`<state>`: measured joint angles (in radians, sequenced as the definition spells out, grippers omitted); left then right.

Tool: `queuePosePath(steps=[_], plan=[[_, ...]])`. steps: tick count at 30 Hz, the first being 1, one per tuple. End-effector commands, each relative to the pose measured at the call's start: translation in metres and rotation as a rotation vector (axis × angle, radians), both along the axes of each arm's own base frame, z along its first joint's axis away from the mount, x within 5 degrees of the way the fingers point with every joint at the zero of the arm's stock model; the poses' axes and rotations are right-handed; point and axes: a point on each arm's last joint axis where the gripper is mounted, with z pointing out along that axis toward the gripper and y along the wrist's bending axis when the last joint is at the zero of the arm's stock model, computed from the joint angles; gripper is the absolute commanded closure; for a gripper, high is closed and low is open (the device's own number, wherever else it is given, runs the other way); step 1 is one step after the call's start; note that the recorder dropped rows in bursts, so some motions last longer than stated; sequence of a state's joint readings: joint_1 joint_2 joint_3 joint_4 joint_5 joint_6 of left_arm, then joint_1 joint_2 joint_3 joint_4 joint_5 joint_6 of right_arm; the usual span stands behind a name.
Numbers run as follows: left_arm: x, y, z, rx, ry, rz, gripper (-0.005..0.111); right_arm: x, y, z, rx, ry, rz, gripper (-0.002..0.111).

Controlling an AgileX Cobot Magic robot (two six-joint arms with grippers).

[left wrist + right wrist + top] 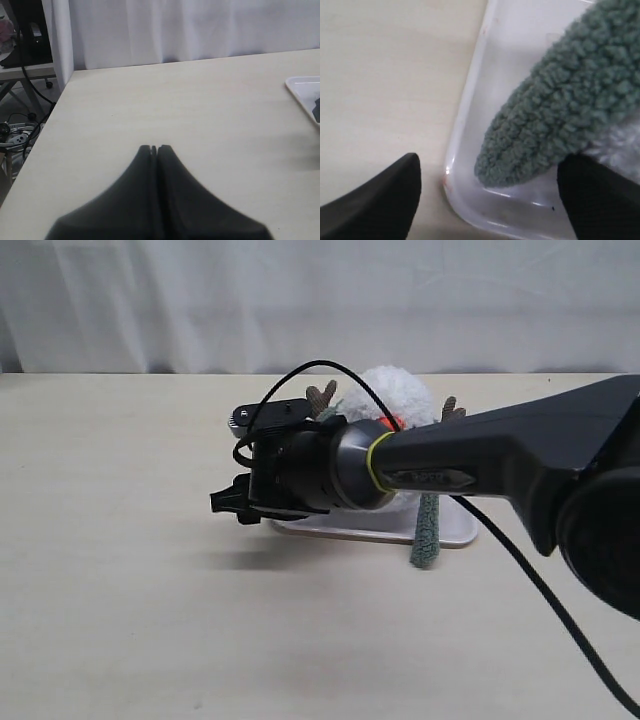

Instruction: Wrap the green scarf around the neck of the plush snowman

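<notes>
Green scarf (pixel 555 115) end lies in the tray (pixel 470 100) by the snowman (pixel 400 390), between the wide-open, empty jaws of the right pincer (pixel 490 172). I'd pinch the tip squarely before lifting. Left pincer (pixel 154 148) is shut, empty.

No text, label, brand, number or sign can be read in any of the views; the only candidate is a dark inset plate (pixel 430 478) on the casing of the arm (pixel 530 450), right of centre in the exterior view; it is too small and dim to tell whether it bears any lettering.
</notes>
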<state>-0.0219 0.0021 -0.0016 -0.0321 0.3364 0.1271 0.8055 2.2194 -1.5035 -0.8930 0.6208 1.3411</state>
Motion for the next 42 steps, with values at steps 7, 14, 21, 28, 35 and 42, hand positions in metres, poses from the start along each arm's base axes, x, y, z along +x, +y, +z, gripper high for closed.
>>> queuePosePath(steps=[7, 14, 21, 28, 35, 42], plan=[[0.000, 0.000, 0.001, -0.006, -0.013, -0.003, 0.107, 0.008, -0.001, -0.004, 0.005, -0.073, -0.013, 0.037], [0.000, 0.000, 0.001, -0.006, -0.013, -0.003, 0.107, 0.012, -0.004, -0.015, -0.005, -0.064, -0.012, 0.049], [0.000, 0.000, 0.001, -0.006, -0.013, -0.003, 0.107, 0.013, -0.002, -0.015, -0.013, -0.082, 0.024, 0.073], [0.000, 0.000, 0.001, -0.006, -0.013, -0.003, 0.107, 0.016, -0.005, -0.014, -0.024, -0.091, 0.025, 0.099], [0.000, 0.000, 0.001, -0.006, -0.013, -0.003, 0.107, 0.014, -0.004, -0.005, -0.020, -0.077, 0.048, 0.104], [0.000, 0.000, 0.001, -0.006, -0.013, -0.003, 0.107, 0.006, -0.004, 0.011, -0.050, 0.004, 0.132, 0.104]])
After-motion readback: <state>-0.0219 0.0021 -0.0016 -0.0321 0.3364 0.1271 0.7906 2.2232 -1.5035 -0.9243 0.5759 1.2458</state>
